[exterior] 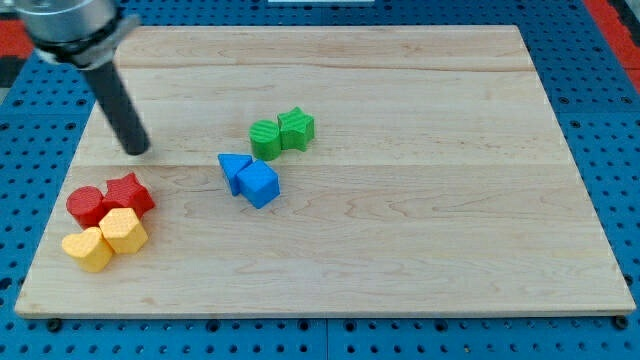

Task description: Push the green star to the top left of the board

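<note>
1. The green star [296, 127] lies near the board's middle, touching a green round block [266, 139] on its left.
2. My tip [137, 150] rests on the wooden board [420, 220] well left of them – a bare rod, no fingers.
3. Blue blocks [250, 179] sit just below.

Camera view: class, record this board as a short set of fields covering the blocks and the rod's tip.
Surface: wooden board
Tip: my tip, toward the view's upper left, apart from all blocks
Green pair: green star touching green cylinder
Blue pair: two blue blocks, touching
Lower-left cluster: red cylinder, red star, two yellow blocks
</note>
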`<state>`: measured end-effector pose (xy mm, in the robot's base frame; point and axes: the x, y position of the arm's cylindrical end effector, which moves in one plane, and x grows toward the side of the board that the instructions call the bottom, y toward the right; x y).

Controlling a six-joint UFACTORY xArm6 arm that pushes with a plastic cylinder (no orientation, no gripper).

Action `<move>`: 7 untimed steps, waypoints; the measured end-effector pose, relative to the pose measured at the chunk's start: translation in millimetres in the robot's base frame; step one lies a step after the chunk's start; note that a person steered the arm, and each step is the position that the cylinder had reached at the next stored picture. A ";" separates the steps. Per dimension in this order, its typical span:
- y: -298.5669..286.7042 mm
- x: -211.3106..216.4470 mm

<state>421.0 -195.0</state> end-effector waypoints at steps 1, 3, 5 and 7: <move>53.0 -1.9; 142.9 -2.0; 206.3 -18.1; 216.8 23.3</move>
<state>444.3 21.8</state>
